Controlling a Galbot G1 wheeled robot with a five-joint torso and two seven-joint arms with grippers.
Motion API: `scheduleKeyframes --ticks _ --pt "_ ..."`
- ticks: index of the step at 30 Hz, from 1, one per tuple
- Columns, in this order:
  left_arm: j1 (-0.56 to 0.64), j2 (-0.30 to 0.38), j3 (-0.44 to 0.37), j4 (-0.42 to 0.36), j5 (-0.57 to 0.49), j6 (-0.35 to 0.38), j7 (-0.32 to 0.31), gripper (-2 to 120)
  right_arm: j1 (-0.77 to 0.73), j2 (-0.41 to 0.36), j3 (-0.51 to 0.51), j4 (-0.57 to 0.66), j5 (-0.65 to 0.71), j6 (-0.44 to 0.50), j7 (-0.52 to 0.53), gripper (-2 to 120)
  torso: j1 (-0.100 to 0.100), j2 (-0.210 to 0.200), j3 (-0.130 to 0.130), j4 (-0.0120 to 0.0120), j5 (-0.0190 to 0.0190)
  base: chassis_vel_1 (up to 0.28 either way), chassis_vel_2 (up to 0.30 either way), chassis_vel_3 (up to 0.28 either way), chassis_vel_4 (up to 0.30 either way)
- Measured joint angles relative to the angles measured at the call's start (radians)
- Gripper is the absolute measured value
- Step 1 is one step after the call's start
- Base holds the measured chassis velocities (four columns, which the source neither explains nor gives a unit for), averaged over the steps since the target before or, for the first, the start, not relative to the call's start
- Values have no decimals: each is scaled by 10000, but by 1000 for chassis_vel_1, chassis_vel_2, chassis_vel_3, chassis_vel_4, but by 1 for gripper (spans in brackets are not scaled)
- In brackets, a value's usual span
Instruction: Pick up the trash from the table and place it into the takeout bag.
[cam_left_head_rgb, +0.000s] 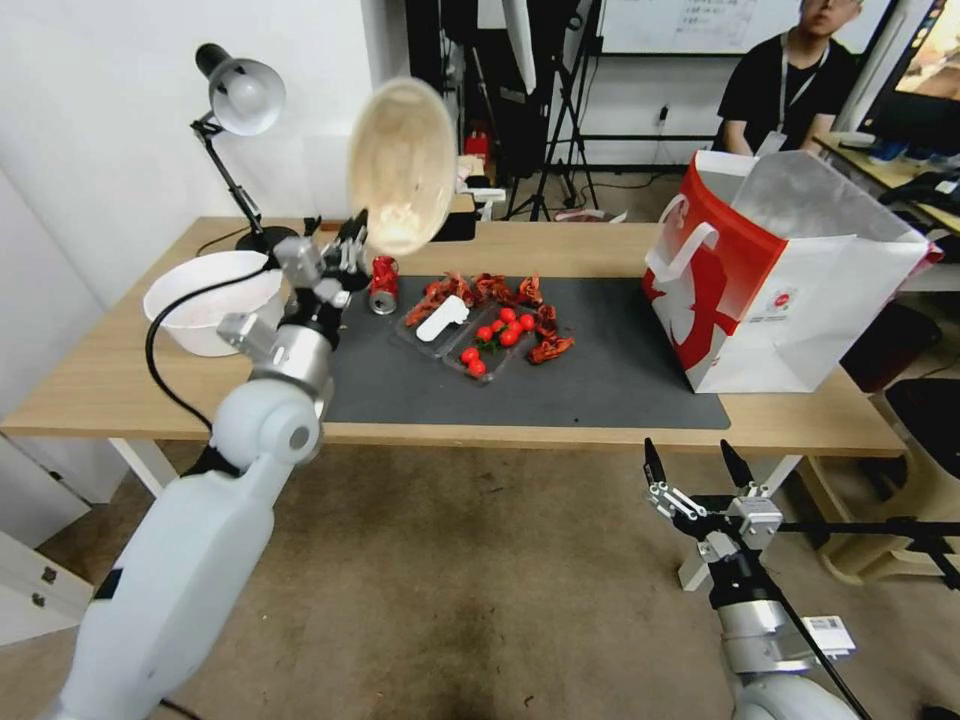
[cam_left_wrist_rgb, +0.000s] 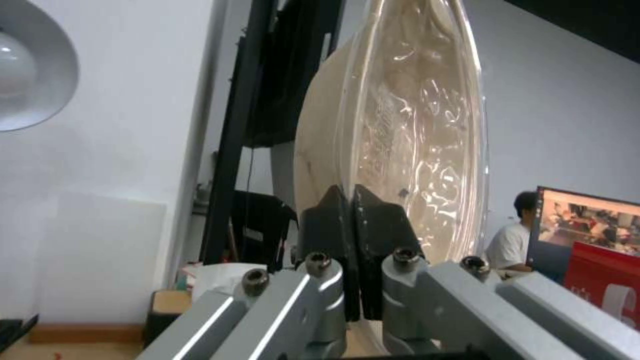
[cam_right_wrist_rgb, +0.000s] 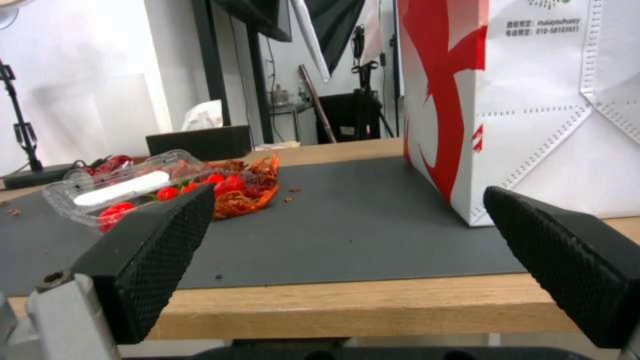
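Observation:
My left gripper (cam_left_head_rgb: 356, 238) is shut on the rim of the round beige bowl (cam_left_head_rgb: 401, 165) and holds it tilted on edge, high above the back left of the dark mat (cam_left_head_rgb: 590, 375). In the left wrist view the fingers (cam_left_wrist_rgb: 333, 220) pinch the rim of the bowl (cam_left_wrist_rgb: 400, 125). A red drink can (cam_left_head_rgb: 383, 285) lies on the mat just below the bowl. The takeout bag (cam_left_head_rgb: 800, 290) stands open at the table's right end. My right gripper (cam_left_head_rgb: 697, 465) hangs open in front of the table's front edge (cam_left_head_rgb: 800, 425), facing the bag (cam_right_wrist_rgb: 533, 100).
A large white bowl (cam_left_head_rgb: 215, 300) sits at the table's left, behind my left arm. A clear tray of cherry tomatoes (cam_left_head_rgb: 480, 335) and red shell scraps (cam_left_head_rgb: 550, 345) lie mid-mat. A desk lamp (cam_left_head_rgb: 240, 100) stands at the back left. A person sits behind the bag.

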Motion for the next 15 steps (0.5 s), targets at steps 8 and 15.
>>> scheduleKeyframes --ticks 8,15 --pt "-1236 -270 989 841 291 -2 336 0 -67 72 38 89 -120 1 -1 100 0 0 0 1 2 0 0 0 0" --pt "-3022 -802 2354 2032 176 -1 581 0 -213 182 95 200 -194 14 1 100 0 0 1 1 1 0 0 0 0"
